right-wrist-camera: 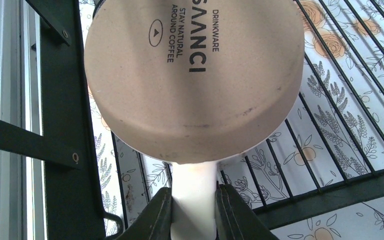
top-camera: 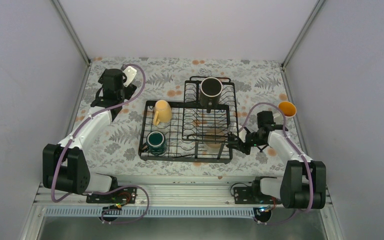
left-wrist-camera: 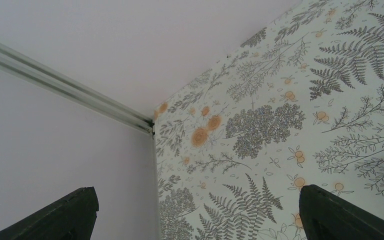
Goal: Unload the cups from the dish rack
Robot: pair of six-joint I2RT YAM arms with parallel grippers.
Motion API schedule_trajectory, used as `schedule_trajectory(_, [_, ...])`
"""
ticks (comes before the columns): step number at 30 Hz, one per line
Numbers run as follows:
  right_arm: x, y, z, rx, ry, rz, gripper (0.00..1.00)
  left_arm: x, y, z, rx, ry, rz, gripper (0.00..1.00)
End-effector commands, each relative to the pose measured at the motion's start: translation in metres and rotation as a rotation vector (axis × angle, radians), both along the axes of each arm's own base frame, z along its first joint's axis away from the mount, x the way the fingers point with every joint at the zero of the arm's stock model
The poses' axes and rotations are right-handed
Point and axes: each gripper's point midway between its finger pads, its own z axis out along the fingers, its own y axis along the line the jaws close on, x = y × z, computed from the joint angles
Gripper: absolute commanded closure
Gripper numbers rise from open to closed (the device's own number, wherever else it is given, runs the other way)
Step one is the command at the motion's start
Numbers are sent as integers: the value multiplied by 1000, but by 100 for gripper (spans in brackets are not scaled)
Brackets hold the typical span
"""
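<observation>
The cream-white mug (right-wrist-camera: 192,80) sits in the near right part of the dish rack (top-camera: 187,156), over the wire slots, with its bare printed base turned toward the right arm's wrist. Its handle (right-wrist-camera: 194,185) points back at that arm. The right end effector (right-wrist-camera: 194,205) is pinching the handle, with a dark finger pressed against each side of it. I cannot tell whether the mug rests on the wires or is lifted off them.

Three more cups are in the rack. The black mug (top-camera: 211,89) stands mouth up in the smaller raised basket on the far side. The pale yellow mug (top-camera: 162,112) is in the far left part. The teal mug (top-camera: 156,142) stands upside down in the near left corner, just in front of the yellow one.

The tall white mug (top-camera: 287,108), showing its orange inside, is out of the rack. It is on the desk (top-camera: 110,142) near the right wall, just beyond the right arm.

The rack stands about mid-desk on the fern-and-flower patterned cover. The right arm reaches in low from the rack's near right corner.

The left arm stretches away to the desk's far left corner, well apart from the rack. The left end effector (left-wrist-camera: 198,195) is spread wide with nothing between its fingers (left-wrist-camera: 75,210), and it faces the patterned surface where that meets the pale wall (left-wrist-camera: 55,150).
</observation>
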Motion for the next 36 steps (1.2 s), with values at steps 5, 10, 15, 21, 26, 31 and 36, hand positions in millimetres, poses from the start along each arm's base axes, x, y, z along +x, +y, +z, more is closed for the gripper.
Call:
schedule_trajectory(5, [2, 3, 15, 51, 8, 14, 96, -2, 0, 9, 4, -35, -2, 0])
schedule_trajectory(10, [5, 6, 21, 97, -10, 27, 96, -3, -1, 9, 5, -38, -4, 0])
schedule_trajectory(15, [12, 6, 26, 166, 15, 17, 96, -3, 0, 9, 7, -40, -2, 0])
schedule_trajectory(21, [19, 3, 36, 242, 18, 22, 96, -5, 1, 7, 14, -46, -5, 0])
schedule_trajectory(26, [28, 5, 53, 302, -3, 23, 96, -3, 1, 7, 17, -45, -3, 0])
schedule_trajectory(31, [35, 6, 72, 346, -18, 18, 96, -3, 0, 7, 18, -47, -4, 0])
schedule_trajectory(36, [49, -3, 87, 307, -66, -24, 96, -4, 1, 7, 22, -47, -4, 0])
